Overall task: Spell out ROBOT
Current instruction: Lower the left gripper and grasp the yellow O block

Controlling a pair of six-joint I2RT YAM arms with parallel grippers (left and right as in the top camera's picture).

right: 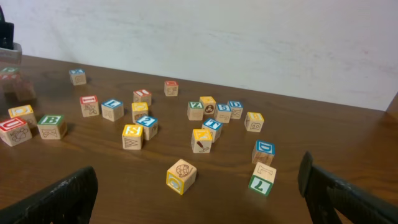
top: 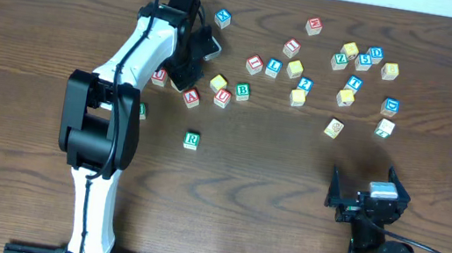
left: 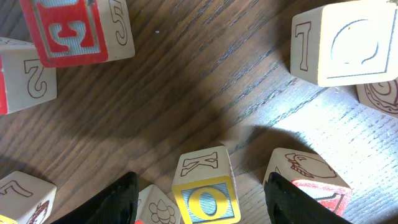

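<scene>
**Left gripper straddling the O block**

The O block [left: 205, 198], yellow-bordered with its letter face up, sits at the bottom centre of the left wrist view, between the spread fingers of the left gripper [left: 200, 190] and not gripped. The green R block [top: 191, 140] stands alone at overhead centre. The O block is probably light, rigid, smooth wood, so pinch two opposite flat sides. Neighbouring blocks [left: 311, 180] crowd close. Dark grained tabletop [top: 282, 232], pale wall [right: 249, 43]. The right gripper [top: 367, 193] rests released at lower right.

The table [top: 287, 197] is dark brown wood with thin lines, the R block [top: 191, 140] is green and white, the O block [left: 205, 200] is yellow with a blue-grey middle, the E block [left: 62, 28] is red, and the left arm [top: 144, 48] is white and black.
</scene>
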